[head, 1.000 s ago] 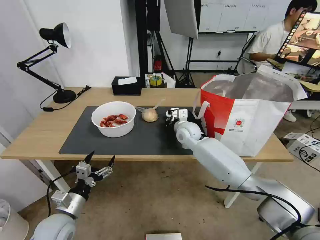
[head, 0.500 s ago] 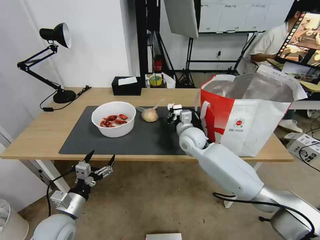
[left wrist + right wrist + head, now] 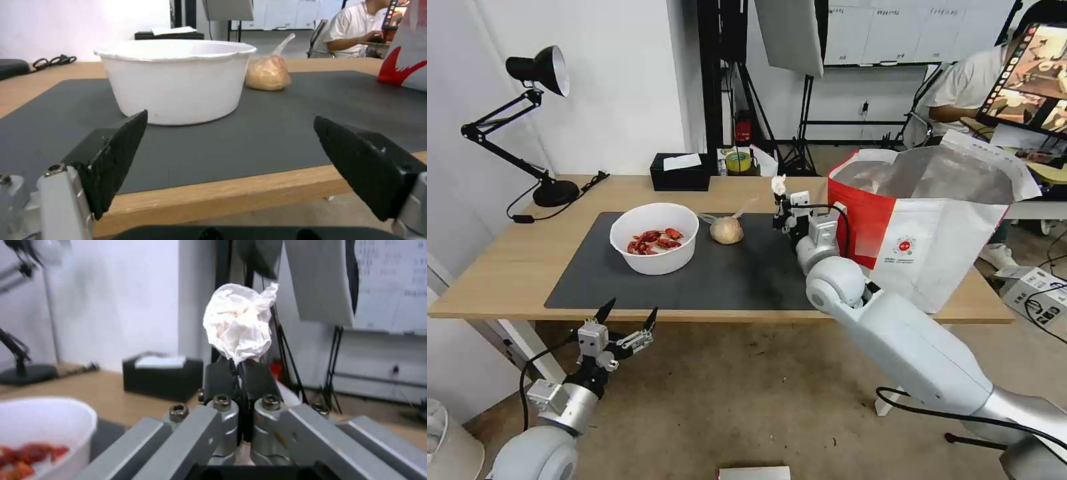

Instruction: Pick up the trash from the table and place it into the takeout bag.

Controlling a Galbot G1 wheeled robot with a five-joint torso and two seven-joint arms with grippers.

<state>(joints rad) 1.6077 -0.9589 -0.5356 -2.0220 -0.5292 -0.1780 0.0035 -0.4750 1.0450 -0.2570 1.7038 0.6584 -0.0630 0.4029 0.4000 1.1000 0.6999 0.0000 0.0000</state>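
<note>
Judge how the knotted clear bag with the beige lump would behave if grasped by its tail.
The knotted bag probably dangles: its thin film tail looks floppy. The rounded lump likely swings or rolls if nudged on the mat. It looks light beside the bowl.

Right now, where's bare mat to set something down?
Free: the dark grey mat in front of the white round plastic bowl and knotted clear bag, towards the near edge. Crowded: beside the white-and-red takeout bag, where the right gripper holds a crumpled white tissue.
</note>
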